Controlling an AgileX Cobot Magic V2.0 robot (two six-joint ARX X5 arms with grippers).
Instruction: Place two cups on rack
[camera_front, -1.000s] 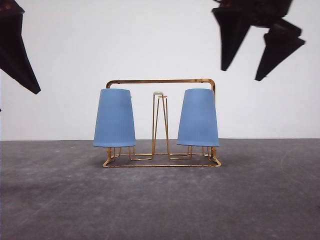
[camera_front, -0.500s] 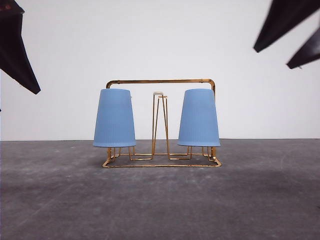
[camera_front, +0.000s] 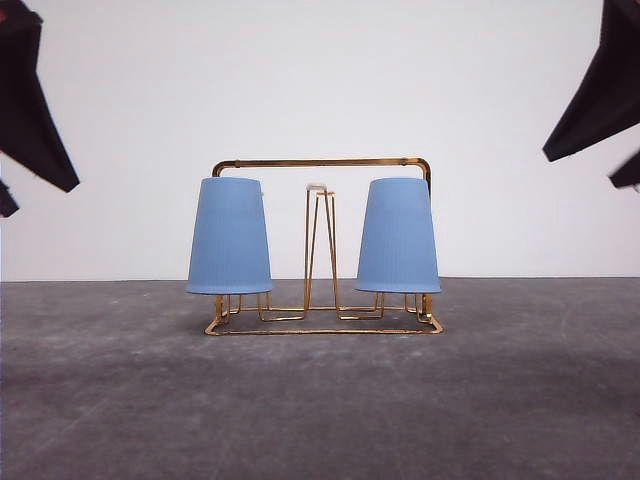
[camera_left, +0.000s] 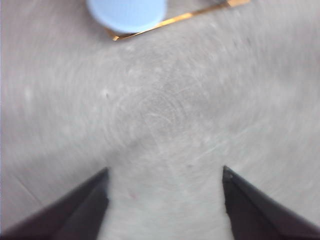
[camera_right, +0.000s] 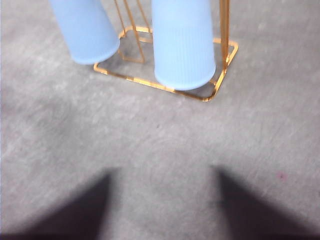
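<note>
I see matt, finely ribbed blue plastic cups, a glossy brass-coloured wire rack, a dull, scuffed grey table.

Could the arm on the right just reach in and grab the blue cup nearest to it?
Probably yes. The right gripper hangs open and empty, with bare table between it and the right cup. That cup sits upside down on the rack, so it would need lifting upward.

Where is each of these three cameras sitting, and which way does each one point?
Front view: low, facing forward over the table at the rack holding the left cup and right cup; left gripper and right gripper at the edges.
Left wrist view: on the left arm, looking down at the table, its open fingers showing.
Right wrist view: on the right arm, looking down; blurred fingers.
All three show the rack and a cup.
</note>
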